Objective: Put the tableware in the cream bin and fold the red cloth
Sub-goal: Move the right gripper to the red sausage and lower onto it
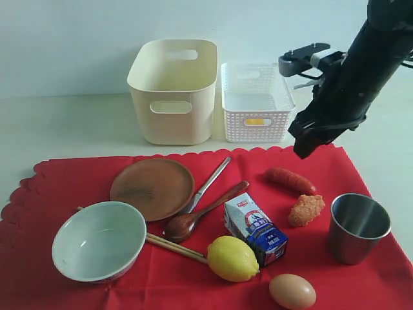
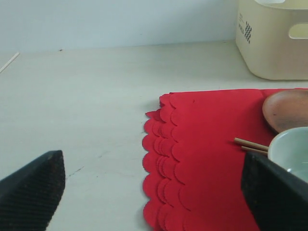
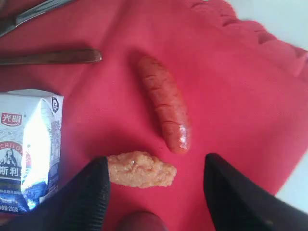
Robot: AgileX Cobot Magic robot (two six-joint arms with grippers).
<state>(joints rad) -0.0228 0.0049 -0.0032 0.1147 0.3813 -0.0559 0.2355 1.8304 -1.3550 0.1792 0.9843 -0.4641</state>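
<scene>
Egg (image 1: 292,291) rests on flat, scalloped red cloth (image 1: 71,184).

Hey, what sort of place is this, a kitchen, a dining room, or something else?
Probably a staged test bench, not a real dining room: a robot arm hangs over a plain pale table, a bowl, a steel cup and a lemon sit on a red cloth, and a cream bin stands behind.

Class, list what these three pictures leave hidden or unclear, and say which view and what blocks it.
Pair of wooden chopsticks: exterior view, middle hidden by the bowl.
Cream bin: exterior view, floor hidden by its own front wall.
Milk carton: right wrist view, cut off by the picture's edge.
Left pincer: left wrist view, only fingertips show; outside the exterior view.
</scene>
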